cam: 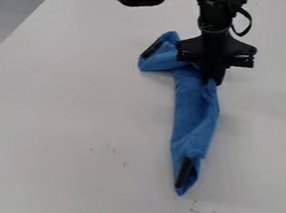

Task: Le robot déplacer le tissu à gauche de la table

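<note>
My hinged black gripper (214, 78) is at two o'clock against the crumpled blue fabric cloth (190, 109), presumably for dragging towards nine; opening and grip, cannot tell. Cloth lies from one to five on the smooth white table (76, 138).

Blue cloth (193, 106), matt and softly napped; white table (75, 128), smooth, faintly glossy.

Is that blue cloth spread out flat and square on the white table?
No, the blue cloth lies bunched into a long, narrow strip, with its upper end bent over to one side.
</note>
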Action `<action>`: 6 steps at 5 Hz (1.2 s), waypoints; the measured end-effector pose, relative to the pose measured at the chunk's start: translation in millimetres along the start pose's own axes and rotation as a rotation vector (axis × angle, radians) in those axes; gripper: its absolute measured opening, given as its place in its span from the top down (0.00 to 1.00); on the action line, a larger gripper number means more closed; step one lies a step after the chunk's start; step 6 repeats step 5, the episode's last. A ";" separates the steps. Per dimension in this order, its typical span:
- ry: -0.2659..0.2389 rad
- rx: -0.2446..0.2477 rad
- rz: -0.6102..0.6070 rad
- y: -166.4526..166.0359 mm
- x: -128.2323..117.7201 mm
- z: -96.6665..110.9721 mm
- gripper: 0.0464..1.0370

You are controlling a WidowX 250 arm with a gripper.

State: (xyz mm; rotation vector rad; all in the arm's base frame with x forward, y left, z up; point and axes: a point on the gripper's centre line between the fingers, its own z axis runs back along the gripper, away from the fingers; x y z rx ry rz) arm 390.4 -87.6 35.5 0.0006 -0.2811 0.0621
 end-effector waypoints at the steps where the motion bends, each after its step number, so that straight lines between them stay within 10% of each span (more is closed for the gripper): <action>1: 0.007 -0.011 0.014 -12.3 -1.8 -4.2 0.94; 4: 0.079 0.063 -0.074 -25.8 22.2 10.2 0.17; 6: 0.098 0.071 -0.076 -27.0 21.9 15.3 0.02</action>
